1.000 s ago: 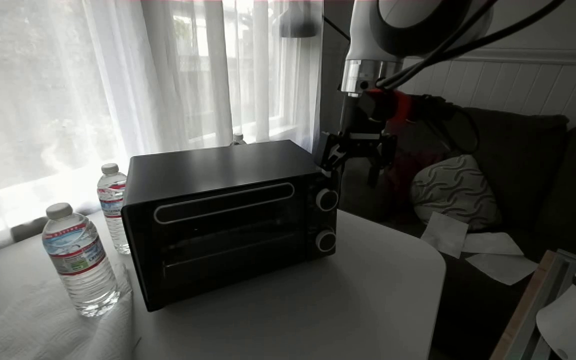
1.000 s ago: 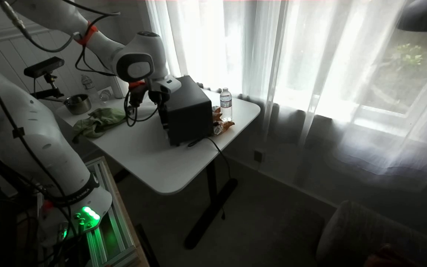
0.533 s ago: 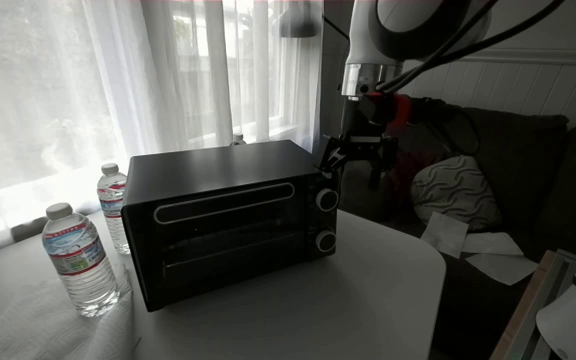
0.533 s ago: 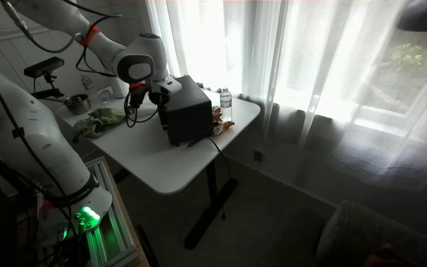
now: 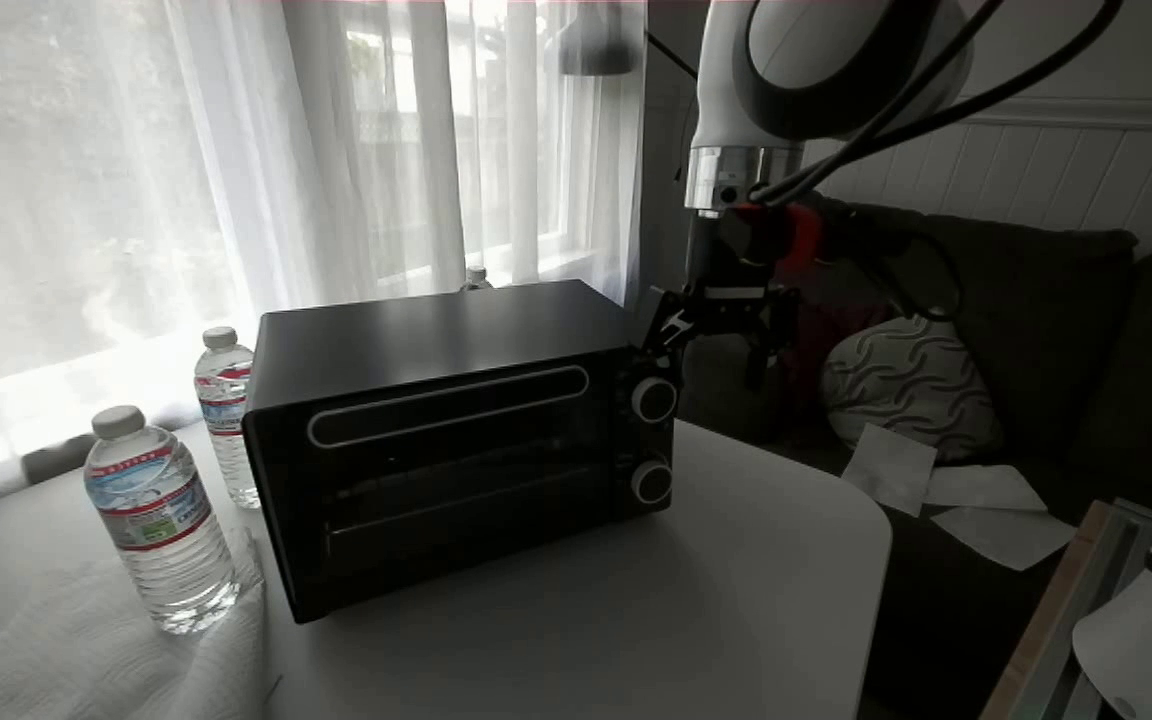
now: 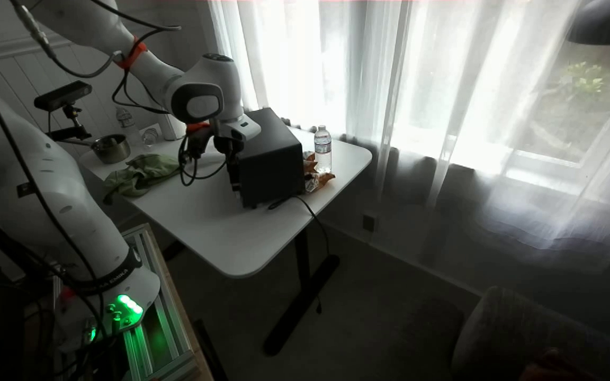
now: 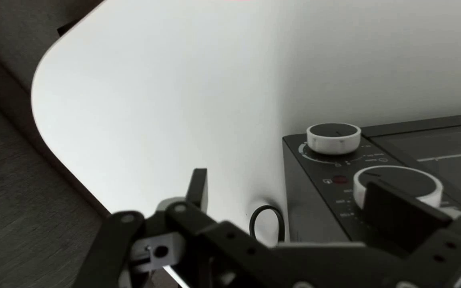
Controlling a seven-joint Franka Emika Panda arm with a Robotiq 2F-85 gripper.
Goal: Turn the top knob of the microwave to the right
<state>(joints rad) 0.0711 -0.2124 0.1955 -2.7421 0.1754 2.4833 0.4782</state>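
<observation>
Standing on a white table with round corners is a black, box-shaped oven, which must be the microwave we want. Next in size is the black metal gripper, hanging by the oven's top corner. The round black top knob with a pale rim sits high on the oven's front, and a matching round lower knob sits under it. What could go wrong? The gripper looks too far to one side. If it squeezes from here, it may pinch the oven's corner instead of the knob. If it goes straight down, it may bump the knob or shove the oven back. It likely needs to slide over first. Last come the flat black fingers: they are spread wide and hold nothing. One hides part of the top knob in the wrist view, but I can't say if they touch. The other hangs past the oven's side, touching nothing.
</observation>
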